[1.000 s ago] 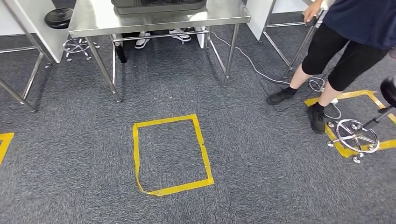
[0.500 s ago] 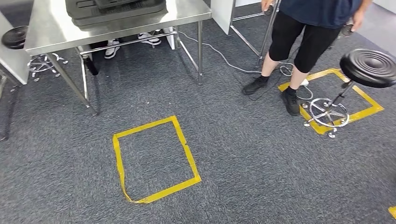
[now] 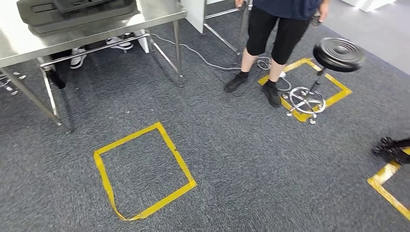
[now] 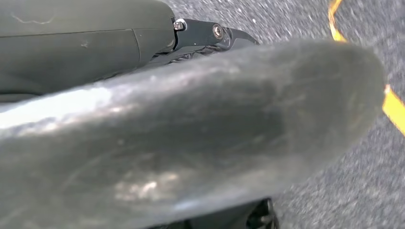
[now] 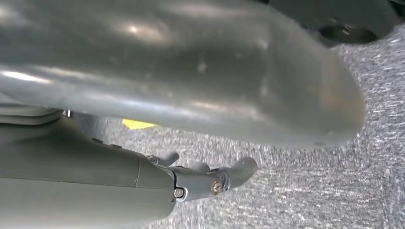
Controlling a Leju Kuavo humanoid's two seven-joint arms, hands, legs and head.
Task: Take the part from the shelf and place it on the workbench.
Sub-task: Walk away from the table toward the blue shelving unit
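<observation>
Down on the grey carpet (image 3: 251,159), a square of yellow tape (image 3: 143,172) is the landmark. Beyond it and to the left stands a steel table (image 3: 92,29) with a dark machine (image 3: 72,12) on top; a pair of white shoes (image 3: 96,48) shows beneath. Beyond the square to the right, a person (image 3: 270,43) in black shorts stands beside a black stool (image 3: 333,58) on a second taped square. A cable (image 3: 203,55) snakes across the carpet near the table leg. The left hand (image 4: 191,133) and right hand (image 5: 191,95) show too close and blurred; I cannot tell how their fingers lie. Where the part is, I cannot tell.
</observation>
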